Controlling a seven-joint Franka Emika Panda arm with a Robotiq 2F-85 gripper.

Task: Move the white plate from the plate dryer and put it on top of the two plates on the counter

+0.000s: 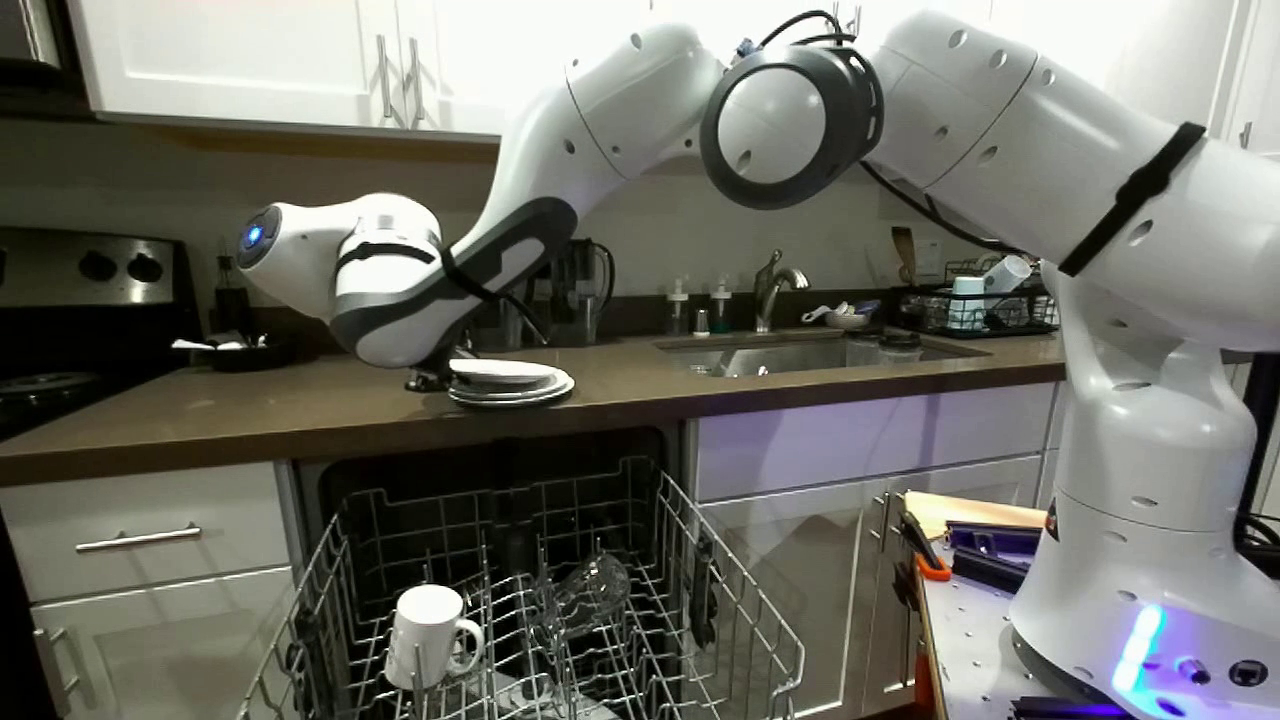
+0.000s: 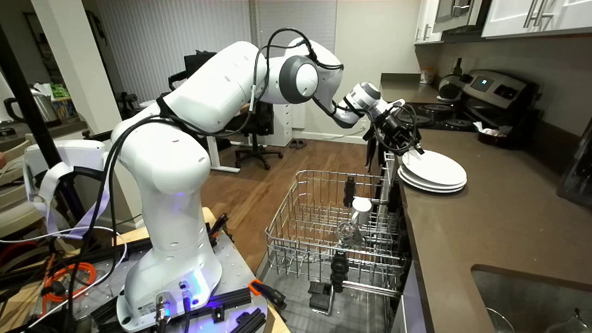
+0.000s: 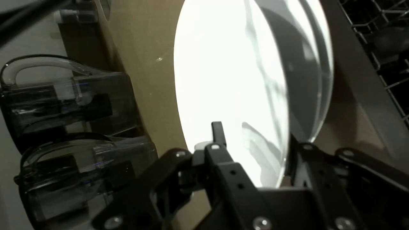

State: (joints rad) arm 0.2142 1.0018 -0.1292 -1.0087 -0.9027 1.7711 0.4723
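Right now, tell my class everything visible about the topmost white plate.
The white plate is round, shallow, plain and glossy, like glazed ceramic. It lies tilted over the two plates on the counter, its edge by the pincer looking higher. Its rim runs between the parted jaws; whether they grip it is unclear.

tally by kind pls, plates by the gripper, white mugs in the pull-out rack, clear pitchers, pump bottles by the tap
Plates: 3 (the white plate over the two plates)
White mug: 1
Clear pitchers: 2
Pump bottles: 2
Total: 8
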